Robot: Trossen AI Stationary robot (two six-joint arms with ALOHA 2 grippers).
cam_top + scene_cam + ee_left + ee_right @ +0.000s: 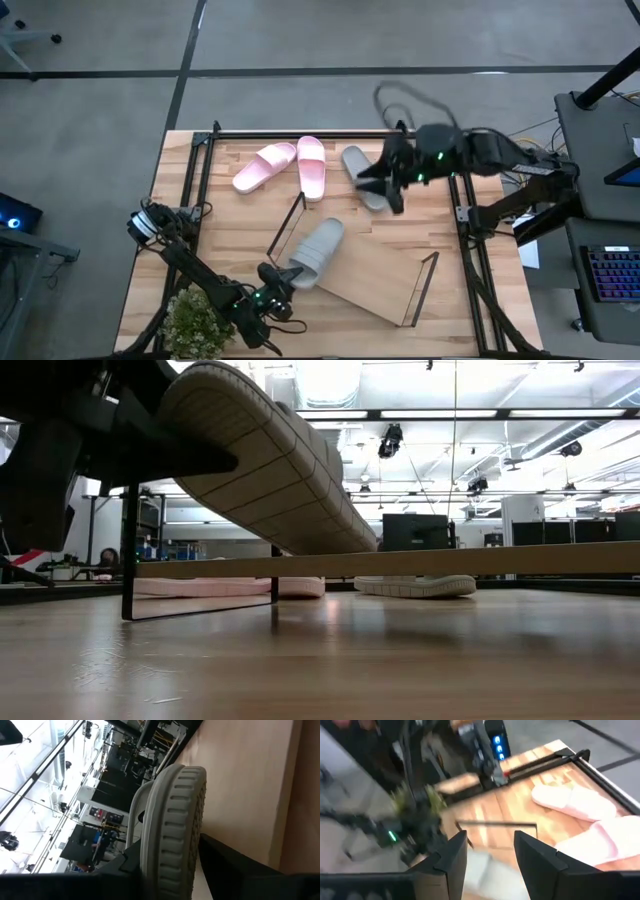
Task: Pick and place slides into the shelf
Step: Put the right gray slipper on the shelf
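Note:
One grey slide [316,250] [280,460] is up in the air over the left end of the shelf [375,270], a light-wood board with wire frames at both ends. My left gripper [275,285] is shut on this slide at the near-left side of the table. The other grey slide [362,178] [415,587] lies sole-down on the table behind the shelf. My right gripper [385,182] [487,852] stands open over it. Two pink slides [265,166] [312,166] [575,802] lie sole-down toward the far left. My left gripper holds the grey slide by its heel end [165,870], pinched between the two fingers, one finger [235,867] on the sole side and the other on the upper side. The fingers come from the table's near-left. The slide is lifted clear and tilted, its toe [355,535] lower, over the shelf board.
A small green plant [195,322] stands at the near-left corner beside my left arm. The shelf lies askew across the table's near middle, with its wire frames [287,225] [420,290] standing up. Dark rails [200,170] run along the table's left, right and far sides.

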